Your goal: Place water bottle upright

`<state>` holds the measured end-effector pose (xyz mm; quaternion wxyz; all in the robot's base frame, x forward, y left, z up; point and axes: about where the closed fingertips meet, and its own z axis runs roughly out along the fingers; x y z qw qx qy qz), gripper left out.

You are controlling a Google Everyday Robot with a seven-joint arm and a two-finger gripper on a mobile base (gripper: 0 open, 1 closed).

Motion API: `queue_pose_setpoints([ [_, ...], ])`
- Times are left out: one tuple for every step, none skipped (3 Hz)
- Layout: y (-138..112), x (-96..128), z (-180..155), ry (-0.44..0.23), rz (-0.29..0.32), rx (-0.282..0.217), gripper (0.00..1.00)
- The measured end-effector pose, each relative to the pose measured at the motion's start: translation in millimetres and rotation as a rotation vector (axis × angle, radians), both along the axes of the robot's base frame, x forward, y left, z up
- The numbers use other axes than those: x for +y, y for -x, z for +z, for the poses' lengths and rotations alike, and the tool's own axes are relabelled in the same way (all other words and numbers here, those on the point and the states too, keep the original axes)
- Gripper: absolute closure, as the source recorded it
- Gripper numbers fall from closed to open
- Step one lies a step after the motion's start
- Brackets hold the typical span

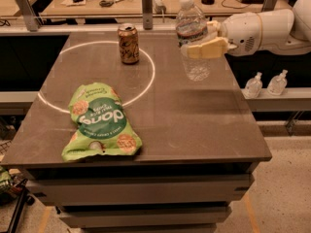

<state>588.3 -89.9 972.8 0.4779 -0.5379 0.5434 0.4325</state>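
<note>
**Plastic bottle [192, 33] gripped cap-up, ready to stand**

On the table [194, 125], a green bag [99, 120] lies near left and a can [129, 43] stands beyond. Far right, the gripper [206, 47] clamps the bottle's middle, base low over the table, likely so it stands once released.

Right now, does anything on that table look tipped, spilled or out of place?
Nothing has spilled. Only the water bottle stands out: it leans slightly, cap up, held in the gripper at the far right of the table. The soda can stands upright. The green snack bag lies flat and crumpled at the front left.
</note>
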Motion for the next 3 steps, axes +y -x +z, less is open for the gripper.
queue_pose_setpoints([
  [4, 0, -8, -0.03, -0.023, 0.012, 1.0],
  [4, 0, -19, -0.1, -0.057, 0.001, 1.0],
  [5, 1, -29, -0.176, -0.076, -0.024, 1.0],
])
